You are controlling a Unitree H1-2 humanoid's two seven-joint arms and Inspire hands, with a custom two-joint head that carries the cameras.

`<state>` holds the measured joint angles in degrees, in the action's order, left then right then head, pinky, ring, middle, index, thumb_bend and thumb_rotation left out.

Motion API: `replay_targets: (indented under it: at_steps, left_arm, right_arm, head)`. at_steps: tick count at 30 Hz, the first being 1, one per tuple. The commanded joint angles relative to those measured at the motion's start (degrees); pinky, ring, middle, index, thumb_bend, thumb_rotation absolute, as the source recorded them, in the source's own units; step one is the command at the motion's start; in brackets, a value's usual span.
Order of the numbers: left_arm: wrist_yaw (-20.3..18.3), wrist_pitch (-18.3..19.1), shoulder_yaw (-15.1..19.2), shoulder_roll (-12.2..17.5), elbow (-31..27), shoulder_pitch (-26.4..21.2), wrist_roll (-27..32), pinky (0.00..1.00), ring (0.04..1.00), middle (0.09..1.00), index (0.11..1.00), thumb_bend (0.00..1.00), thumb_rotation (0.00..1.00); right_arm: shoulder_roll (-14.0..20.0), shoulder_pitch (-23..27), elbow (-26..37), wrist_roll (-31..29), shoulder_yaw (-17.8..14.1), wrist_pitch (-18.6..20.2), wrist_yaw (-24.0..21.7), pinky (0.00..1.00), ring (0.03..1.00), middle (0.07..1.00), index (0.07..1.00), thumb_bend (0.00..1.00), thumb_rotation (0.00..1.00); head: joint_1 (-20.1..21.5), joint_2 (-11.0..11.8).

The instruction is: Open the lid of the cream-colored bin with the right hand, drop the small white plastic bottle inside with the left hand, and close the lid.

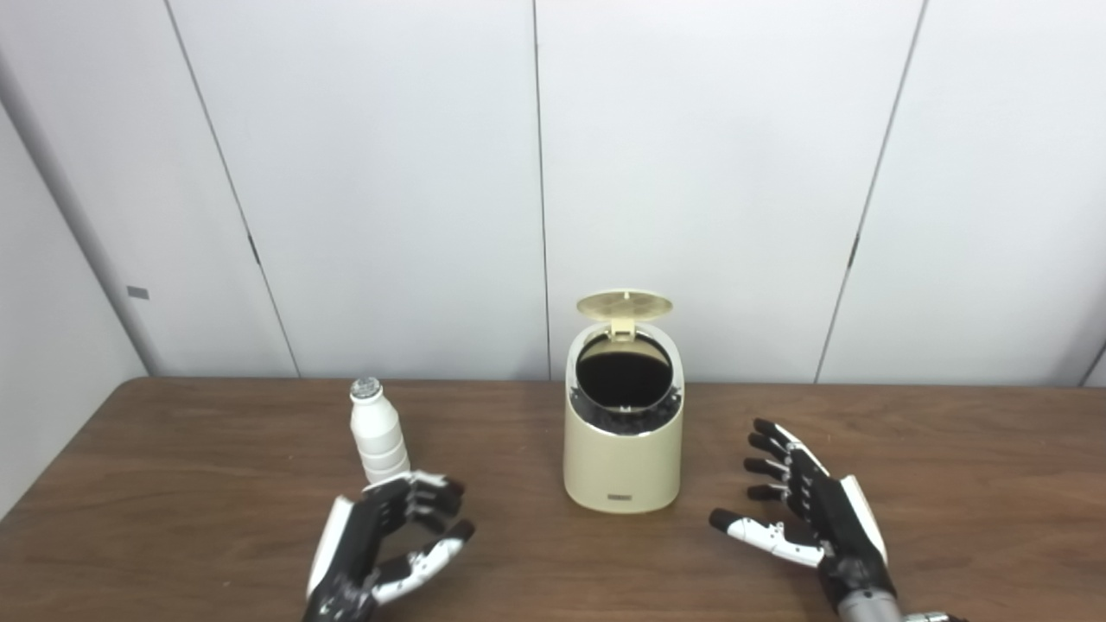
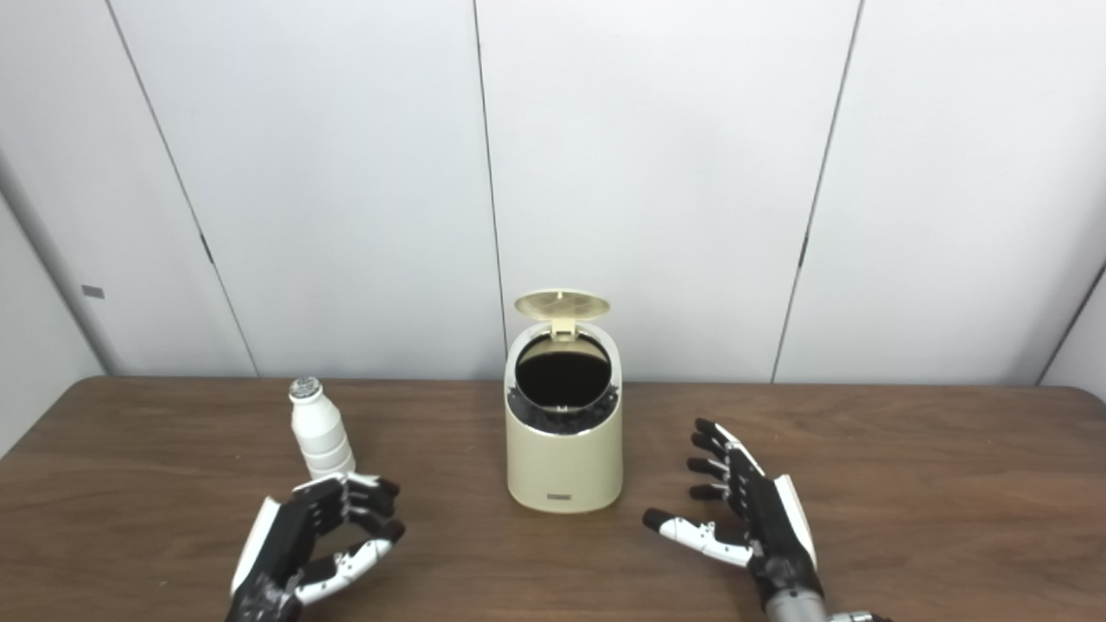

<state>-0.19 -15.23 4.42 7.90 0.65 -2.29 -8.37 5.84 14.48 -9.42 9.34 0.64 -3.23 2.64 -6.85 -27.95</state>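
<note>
Bottle (image 1: pixel 377 430) stands upright just beyond the empty, half-curled left robot hand (image 1: pixel 380 540), not grasped.

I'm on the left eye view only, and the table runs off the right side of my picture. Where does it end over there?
Observer: In the right eye view the table rounds into its far right corner at the picture's edge, well beyond the right hand.
Operator: Is the left hand holding the bottle?
Observer: From the right eye too, the left hand is half-curled. Its fingers cover only the foot of the upright bottle, with the thumb apart and nearer the camera. It does not look gripped.
</note>
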Motion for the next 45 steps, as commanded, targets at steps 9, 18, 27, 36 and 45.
replay_targets:
  at_steps: [9, 18, 27, 36, 45]
  left_arm:
    - [13.9, 0.6, 5.5, -4.3, -4.4, 3.0, -9.8, 0.49, 0.583, 0.654, 0.498, 0.51, 0.06]
    - [18.9, 1.3, 7.7, -3.7, 0.2, 0.3, -9.6, 0.59, 0.692, 0.764, 0.640, 0.58, 0.03]
    - [18.4, 3.3, 7.5, -0.4, 5.3, -4.6, -9.0, 0.65, 0.760, 0.841, 0.861, 0.70, 0.03]
    - [17.4, 4.0, 6.6, 1.7, 9.9, -8.8, -7.5, 0.62, 0.731, 0.794, 0.840, 0.77, 0.05]
    - [16.8, 4.4, 5.4, 2.5, 13.3, -12.3, -6.5, 0.62, 0.720, 0.780, 0.823, 0.79, 0.05]
  right_arm:
    - [1.6, 0.9, 1.5, -0.9, -1.0, -1.2, -0.5, 0.67, 0.779, 0.847, 0.860, 0.76, 0.17]
    - [2.2, 0.9, 1.9, -1.0, -0.8, -1.4, -1.0, 0.69, 0.785, 0.859, 0.877, 0.75, 0.18]
    - [1.8, 0.7, 2.2, -1.1, -0.8, -1.1, -0.7, 0.68, 0.783, 0.849, 0.868, 0.76, 0.16]
    - [1.6, 0.4, 2.9, -1.1, -0.7, -0.7, -0.6, 0.67, 0.784, 0.852, 0.869, 0.75, 0.17]
    - [1.5, 0.1, 3.8, -0.8, -0.6, 0.0, -0.4, 0.67, 0.780, 0.850, 0.864, 0.75, 0.16]
  head:
    - [-4.6, 0.4]
    - [-4.8, 0.4]
    - [-4.2, 0.6]
    - [-3.7, 0.4]
    - [-3.2, 0.3]
